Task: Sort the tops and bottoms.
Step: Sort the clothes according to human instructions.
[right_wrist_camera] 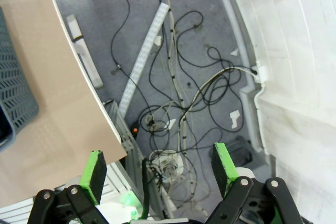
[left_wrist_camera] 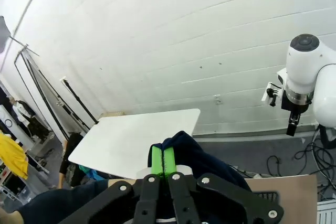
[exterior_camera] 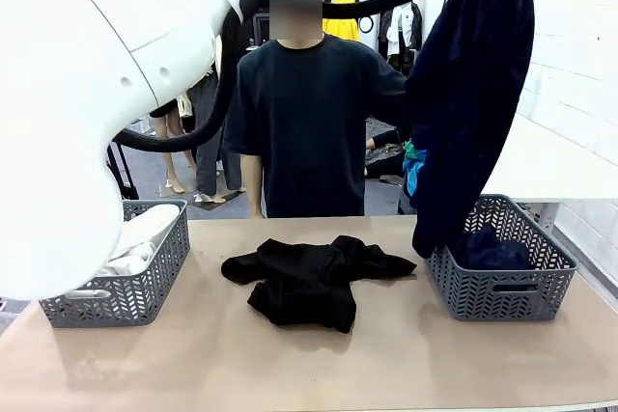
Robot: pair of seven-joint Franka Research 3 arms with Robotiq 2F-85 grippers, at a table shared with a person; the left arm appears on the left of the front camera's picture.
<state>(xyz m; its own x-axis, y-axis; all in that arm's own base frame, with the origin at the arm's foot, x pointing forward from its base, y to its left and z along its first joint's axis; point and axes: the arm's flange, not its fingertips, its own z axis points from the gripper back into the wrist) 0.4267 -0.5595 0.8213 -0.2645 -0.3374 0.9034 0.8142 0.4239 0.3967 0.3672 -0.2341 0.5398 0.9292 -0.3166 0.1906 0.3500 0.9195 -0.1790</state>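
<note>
Pinching navy trousers (exterior_camera: 473, 84) in the left gripper (left_wrist_camera: 163, 153), green pads (left_wrist_camera: 156, 162) pressing together on a fold of the cloth. Holding them high over the right end of the table (exterior_camera: 290, 364), cloth hanging straight down, the lower end dangling at the left rim of the right basket (exterior_camera: 502, 298); touching the rim or not, cannot tell. Carrying in that grey basket another dark blue garment (exterior_camera: 491, 250), bunched low against the walls. Carrying in the left basket (exterior_camera: 145, 288), also grey, white tops (exterior_camera: 145, 229) piled up to the rim, partly hiding behind the left arm. Leaving a black garment (exterior_camera: 314, 277) crumpled on the bare table between the two baskets, one end close to the right one. Standing behind the far edge, facing the table: a person (exterior_camera: 304, 123) in a black T-shirt. Holding the right gripper (right_wrist_camera: 157, 153) wide open and empty, off the table's edge, pointing down at a grey floor (right_wrist_camera: 199, 35) strewn with cables (right_wrist_camera: 178, 93), a corner of the right basket showing at the side.
</note>
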